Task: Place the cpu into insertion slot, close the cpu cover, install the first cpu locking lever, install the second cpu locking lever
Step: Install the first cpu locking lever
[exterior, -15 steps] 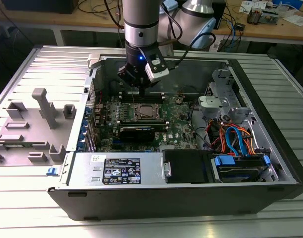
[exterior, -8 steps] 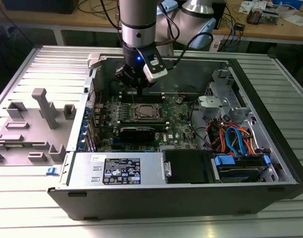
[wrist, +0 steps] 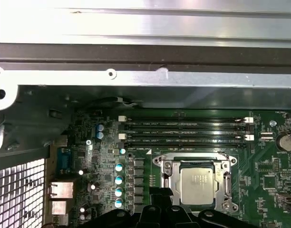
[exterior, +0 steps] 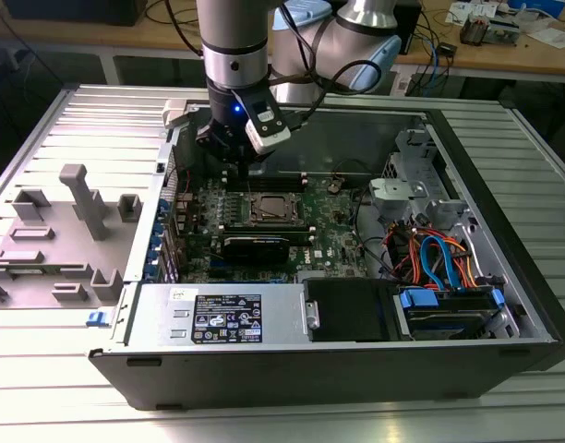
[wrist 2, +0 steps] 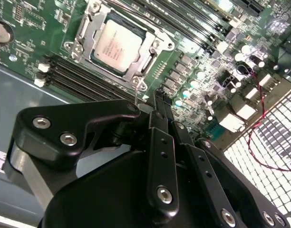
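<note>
One arm, one set of jaws (exterior: 234,168), down inside the open computer case (exterior: 356,367) on the slatted metal desk (exterior: 52,378). A grey moulded fixture (exterior: 79,198) sits on the desk at the exterior view's left, right beside the case.

Counted on the green motherboard (wrist: 264,173): one cpu (wrist: 198,184), one insertion slot (wrist: 231,161), one cpu cover (wrist: 168,183). Four long black memory slots (wrist: 183,132) lie side by side just beyond the socket in the first wrist view.

Cpu lies flat in the insertion slot, silver top showing through the cover's cut-out. Cover is down flat around it.

Jaws (wrist 2: 157,99) drawn together, no gap seen between the tips. They sit just off one edge of the socket, beside the cpu and not over it. One thin wire lever (wrist 2: 136,92) stands up from that socket edge, just beside the jaws; contact cannot be told.

In the first wrist view the jaws (wrist: 157,194) sit just beside the cover's rim.
</note>
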Tool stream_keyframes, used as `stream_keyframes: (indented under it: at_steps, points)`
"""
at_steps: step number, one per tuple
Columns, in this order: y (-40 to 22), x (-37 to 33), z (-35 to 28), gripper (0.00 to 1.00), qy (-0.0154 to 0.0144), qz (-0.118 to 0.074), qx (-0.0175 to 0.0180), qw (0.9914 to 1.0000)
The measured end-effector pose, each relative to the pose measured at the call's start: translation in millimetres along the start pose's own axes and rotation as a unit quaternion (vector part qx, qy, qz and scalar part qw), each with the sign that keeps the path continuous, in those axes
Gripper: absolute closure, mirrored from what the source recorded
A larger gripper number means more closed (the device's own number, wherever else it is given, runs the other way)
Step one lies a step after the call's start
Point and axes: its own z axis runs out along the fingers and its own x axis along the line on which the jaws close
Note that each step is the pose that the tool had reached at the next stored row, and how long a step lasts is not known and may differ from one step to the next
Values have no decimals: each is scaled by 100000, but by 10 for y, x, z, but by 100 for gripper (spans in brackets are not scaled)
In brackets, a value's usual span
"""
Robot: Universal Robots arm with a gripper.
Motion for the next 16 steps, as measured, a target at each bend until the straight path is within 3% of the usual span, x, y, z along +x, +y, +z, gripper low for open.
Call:
stream_keyframes:
  at_steps: [11, 16]
  points:
    - [3, 44, -1, 89, 1, 2, -1, 100000]
    - [60, 62, 2, 89, 6, -25, -31, 100000]
